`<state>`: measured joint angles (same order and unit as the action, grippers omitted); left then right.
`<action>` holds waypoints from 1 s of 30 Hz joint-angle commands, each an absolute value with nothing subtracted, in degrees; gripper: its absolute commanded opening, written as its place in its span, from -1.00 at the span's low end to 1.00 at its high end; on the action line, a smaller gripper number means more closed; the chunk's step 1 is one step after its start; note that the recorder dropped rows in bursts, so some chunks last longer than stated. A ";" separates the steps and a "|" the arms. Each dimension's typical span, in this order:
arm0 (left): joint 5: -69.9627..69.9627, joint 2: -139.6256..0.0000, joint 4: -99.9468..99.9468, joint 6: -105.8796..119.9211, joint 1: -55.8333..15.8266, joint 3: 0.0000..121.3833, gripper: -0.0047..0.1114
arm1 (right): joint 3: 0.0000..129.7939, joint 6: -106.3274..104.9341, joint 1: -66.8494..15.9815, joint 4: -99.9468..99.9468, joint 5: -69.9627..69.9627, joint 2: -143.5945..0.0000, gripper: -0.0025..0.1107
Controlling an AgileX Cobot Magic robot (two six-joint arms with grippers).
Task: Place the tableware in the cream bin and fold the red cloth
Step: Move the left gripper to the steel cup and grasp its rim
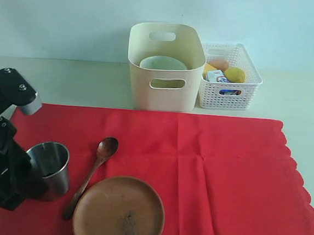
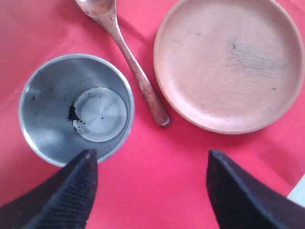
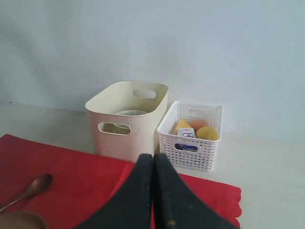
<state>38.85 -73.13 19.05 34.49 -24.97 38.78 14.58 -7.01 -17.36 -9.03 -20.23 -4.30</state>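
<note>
Hovering at the lower left of the exterior view, the left hand (image 2: 150, 188) has its fingers spread apart and grips nothing; one finger sits just beside the rim of the cup (image 1: 49, 168), which stands upright on the cloth (image 1: 223, 178). Right of the cup lies the spoon (image 1: 92, 175), its handle slanting to the lower left, just beside the plate (image 1: 119, 212) at bottom centre. The cloth fills the lower frame, its scalloped edge at the right. Beyond its top edge, at upper centre, the bin (image 1: 165, 69) stands on the desk (image 1: 67, 76) with the bowl (image 1: 163, 63) inside. The basket (image 1: 229, 80) stands just right of the bin. The right hand (image 3: 153, 191) shows only in its wrist view, fingers pressed together, empty.
</note>
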 commanded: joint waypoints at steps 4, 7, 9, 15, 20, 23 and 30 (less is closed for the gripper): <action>37.01 -77.13 18.20 34.17 -25.39 41.72 0.16 | 14.28 -7.40 -17.36 -9.06 -19.66 -4.02 -0.96; 36.27 -78.39 18.07 35.14 -25.39 42.64 0.16 | 14.28 -7.40 -17.36 -9.06 -19.66 -4.02 -0.96; 34.92 -79.07 18.07 35.95 -25.39 42.98 0.16 | 14.28 -7.40 -17.36 -9.06 -19.66 -4.02 -0.96; 34.59 -81.74 18.07 38.18 -25.39 43.78 0.16 | 14.28 -7.40 -17.36 -9.07 -19.76 -4.02 -0.96; 34.04 -84.75 18.07 39.04 -25.39 44.16 0.16 | 14.28 -7.40 -17.36 -9.07 -19.76 -4.02 -0.96; 33.75 -86.23 18.18 40.91 -25.39 44.16 0.16 | 14.28 -7.40 -17.36 -9.07 -19.76 -4.02 -0.96; 33.34 -88.95 18.29 43.27 -25.39 44.16 0.16 | 14.28 -7.40 -17.36 -9.07 -19.86 -4.02 -0.96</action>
